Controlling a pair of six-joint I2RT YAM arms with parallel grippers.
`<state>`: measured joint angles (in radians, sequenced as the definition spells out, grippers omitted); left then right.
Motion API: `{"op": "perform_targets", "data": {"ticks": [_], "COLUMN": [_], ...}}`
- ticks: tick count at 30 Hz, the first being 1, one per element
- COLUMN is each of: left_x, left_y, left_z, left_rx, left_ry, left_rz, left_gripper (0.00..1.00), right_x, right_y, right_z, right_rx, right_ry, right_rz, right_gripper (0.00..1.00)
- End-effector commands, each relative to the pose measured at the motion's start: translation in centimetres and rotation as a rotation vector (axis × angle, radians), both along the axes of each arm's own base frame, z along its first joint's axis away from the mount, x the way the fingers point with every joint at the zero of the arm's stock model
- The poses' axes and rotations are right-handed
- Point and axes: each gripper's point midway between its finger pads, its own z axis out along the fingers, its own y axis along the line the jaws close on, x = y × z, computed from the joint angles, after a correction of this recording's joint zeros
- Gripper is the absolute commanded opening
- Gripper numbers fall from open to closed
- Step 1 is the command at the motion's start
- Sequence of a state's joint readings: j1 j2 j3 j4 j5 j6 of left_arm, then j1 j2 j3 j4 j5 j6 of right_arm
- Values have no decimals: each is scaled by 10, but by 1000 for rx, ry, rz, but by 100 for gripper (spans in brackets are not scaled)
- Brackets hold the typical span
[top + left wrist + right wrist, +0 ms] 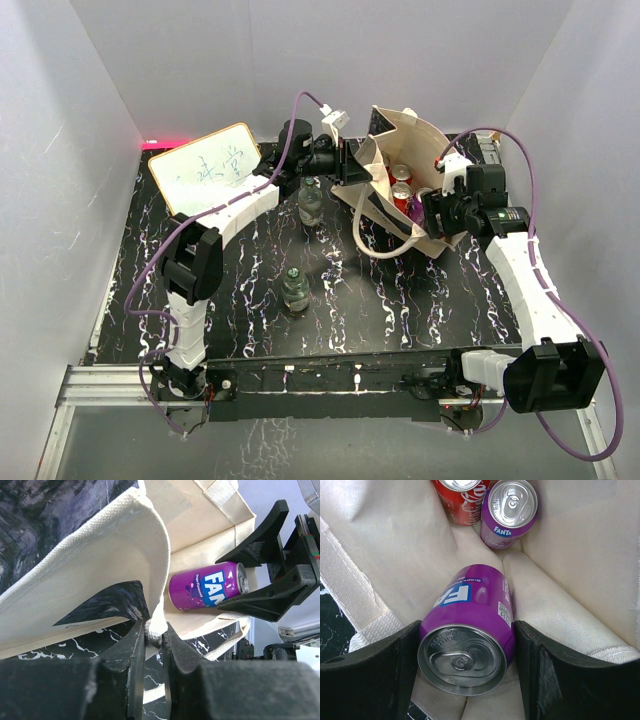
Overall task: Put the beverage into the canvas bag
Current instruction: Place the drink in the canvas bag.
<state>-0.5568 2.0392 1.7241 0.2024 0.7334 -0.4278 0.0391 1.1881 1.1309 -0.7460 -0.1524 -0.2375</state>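
Purple can [470, 605] gripped between right gripper [466, 630] jaws, long axis pointing down into canvas bag [570, 555]; left gripper [154, 630] jaws narrow, pinching bag rim.

Marbled table [400, 300] bears canvas bag [396, 126], two bottles [294, 288], whiteboard [210, 165].

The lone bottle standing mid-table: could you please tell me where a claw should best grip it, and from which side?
Grip the bottle around its round body, below the cap, probably coming in level from the near side. It stands upright with nothing touching it, so a sideways pinch across the body looks safest; the narrow cap offers less hold.
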Motion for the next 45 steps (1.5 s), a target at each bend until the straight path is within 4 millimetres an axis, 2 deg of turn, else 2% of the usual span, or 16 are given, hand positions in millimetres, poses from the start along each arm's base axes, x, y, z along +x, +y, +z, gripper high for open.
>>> {"op": "perform_targets", "data": {"ticks": [1, 4, 13, 20, 27, 35, 40, 45], "left_x": [3, 1, -4, -4, -2, 3, 4, 4], "left_y": [2, 2, 6, 7, 7, 6, 4, 5], "left_z": [-8, -10, -16, -18, -19, -19, -20, -21], "left_rx": [9, 17, 62, 77, 86, 93, 91, 93], "left_ry": [-33, -38, -68, -73, -75, -83, -79, -75], "left_rz": [-7, -19, -47, -47, -52, -45, -46, -44], "left_gripper": [7, 0, 0, 0, 0, 0, 0, 0], "right_x": [19, 34, 76, 91, 109, 119, 118, 109], "right_y": [-13, -5, 3, -2, 1, 2, 2, 7], "right_z": [7, 10, 5, -10, -8, 12, 33, 29], "right_rx": [3, 37, 57, 27, 71, 104, 111, 136], "right_ry": [-72, -108, -164, -178, -227, -318, -403, -404], "right_rz": [-79, -47, -3, -12, -37, -65, -70, -52], "right_gripper": [8, 8, 8, 8, 8, 8, 8, 8]}}
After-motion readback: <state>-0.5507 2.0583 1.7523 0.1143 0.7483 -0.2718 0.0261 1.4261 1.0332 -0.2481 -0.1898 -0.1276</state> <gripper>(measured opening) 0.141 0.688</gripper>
